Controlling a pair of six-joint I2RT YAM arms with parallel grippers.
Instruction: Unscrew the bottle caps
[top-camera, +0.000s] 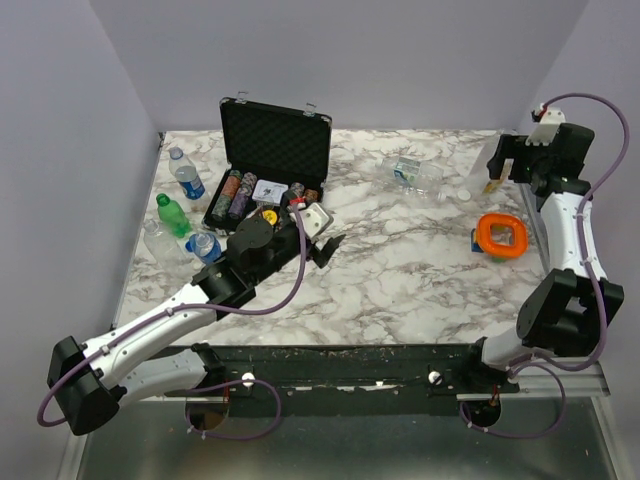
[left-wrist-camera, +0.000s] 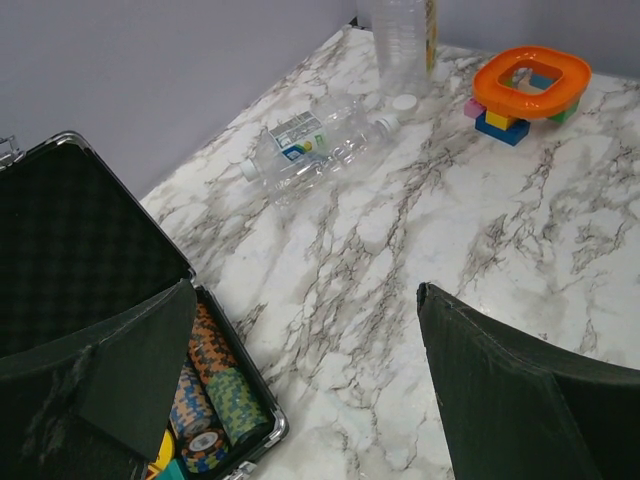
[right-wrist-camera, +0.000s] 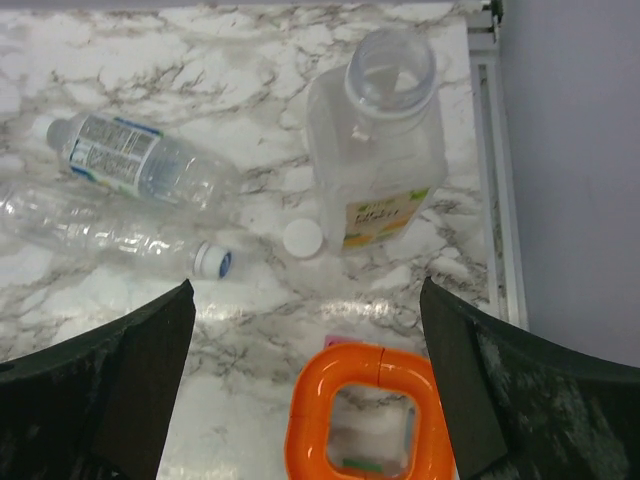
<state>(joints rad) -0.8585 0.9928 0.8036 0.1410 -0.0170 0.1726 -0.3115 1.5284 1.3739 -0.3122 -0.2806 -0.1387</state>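
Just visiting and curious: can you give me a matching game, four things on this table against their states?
1 square bottle
2 white cap
3 blue-labelled bottle
4 poker chips

a lying on its side
b in the black case
c upright, uncapped
d loose on the tabletop

Pairs: 1-c, 2-d, 3-a, 4-b

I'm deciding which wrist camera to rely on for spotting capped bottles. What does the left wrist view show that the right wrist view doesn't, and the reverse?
Only the left wrist view shows the open black chip case with its stacked poker chips. Only the right wrist view shows the uncapped mouth of the upright bottle and the table's metal edge rail. Both show the labelled lying bottle, the clear lying bottle, the loose white cap, the upright bottle's body and the orange ring.
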